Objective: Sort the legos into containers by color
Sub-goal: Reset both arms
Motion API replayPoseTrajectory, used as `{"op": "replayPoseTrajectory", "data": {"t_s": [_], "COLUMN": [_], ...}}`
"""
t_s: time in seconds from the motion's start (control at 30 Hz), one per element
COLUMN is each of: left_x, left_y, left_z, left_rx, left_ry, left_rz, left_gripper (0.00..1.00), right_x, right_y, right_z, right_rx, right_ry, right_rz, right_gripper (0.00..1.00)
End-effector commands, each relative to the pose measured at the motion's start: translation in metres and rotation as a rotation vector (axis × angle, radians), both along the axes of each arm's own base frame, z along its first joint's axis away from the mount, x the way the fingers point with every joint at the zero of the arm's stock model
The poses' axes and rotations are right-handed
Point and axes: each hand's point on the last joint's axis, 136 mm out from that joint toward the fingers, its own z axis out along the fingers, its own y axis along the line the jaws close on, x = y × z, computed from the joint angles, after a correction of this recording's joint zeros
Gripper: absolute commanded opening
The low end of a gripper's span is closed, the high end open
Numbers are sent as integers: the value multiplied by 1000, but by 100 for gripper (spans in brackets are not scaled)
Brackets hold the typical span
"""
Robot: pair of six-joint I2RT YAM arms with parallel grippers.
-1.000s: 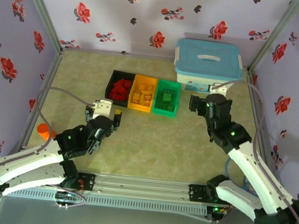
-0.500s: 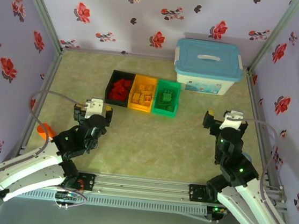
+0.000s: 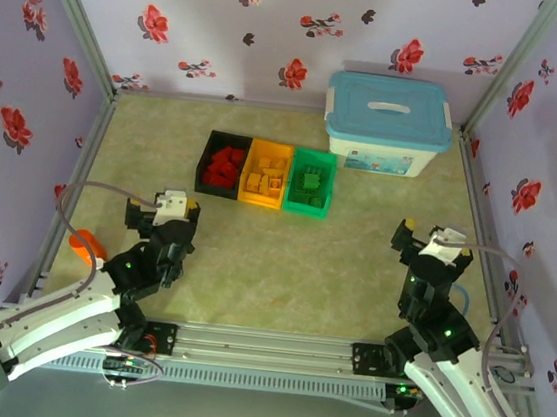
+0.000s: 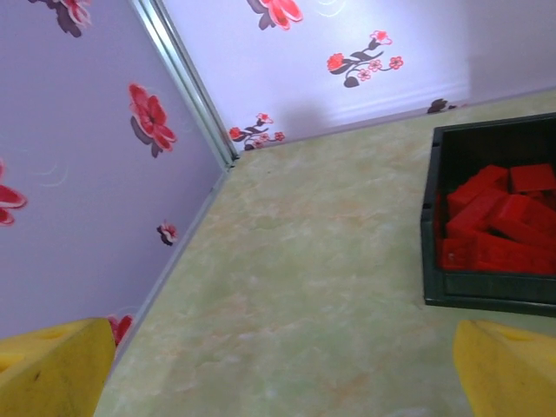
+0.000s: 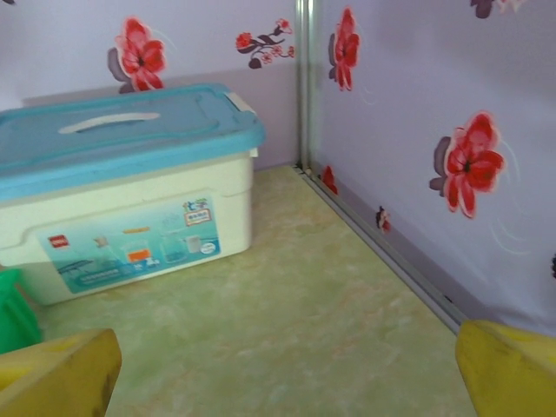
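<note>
Overhead, the legos [image 3: 225, 167] lie in the containers [image 3: 259, 202], my left gripper [image 3: 162, 211] and right gripper [image 3: 434, 241] gaping empty; left wrist shows red bricks [image 4: 499, 226] in the black bin [image 4: 486, 291], right wrist the white tub [image 5: 122, 187] a careless swing could knock.

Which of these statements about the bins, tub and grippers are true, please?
1. The black bin holds red legos. True.
2. The green bin stands in the middle of the row. False: the orange-yellow bin is in the middle; the green bin is at the right end.
3. Both the left gripper and the right gripper are open and empty. True.
4. The white tub stands open. False: its light-blue lid is on.
</note>
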Motion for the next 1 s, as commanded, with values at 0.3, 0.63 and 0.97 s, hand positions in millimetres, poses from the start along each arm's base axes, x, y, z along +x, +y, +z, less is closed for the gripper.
{"op": "replayPoseTrajectory", "data": {"t_s": [0.3,0.63,0.97], "left_x": [6,5,12], "left_y": [28,47,49], "left_z": [-7,-60,-65], "left_rx": [33,52,54], "left_ry": [-39,63,100], "left_rz": [122,175,187], "left_gripper": [100,100,100], "right_x": [3,4,10], "right_y": [-11,-12,-20], "right_z": [-43,-81,-83], "right_rx": [-91,-98,-110], "right_ry": [51,82,93], "right_rz": [-96,-106,-190], "right_gripper": [99,99,99]}}
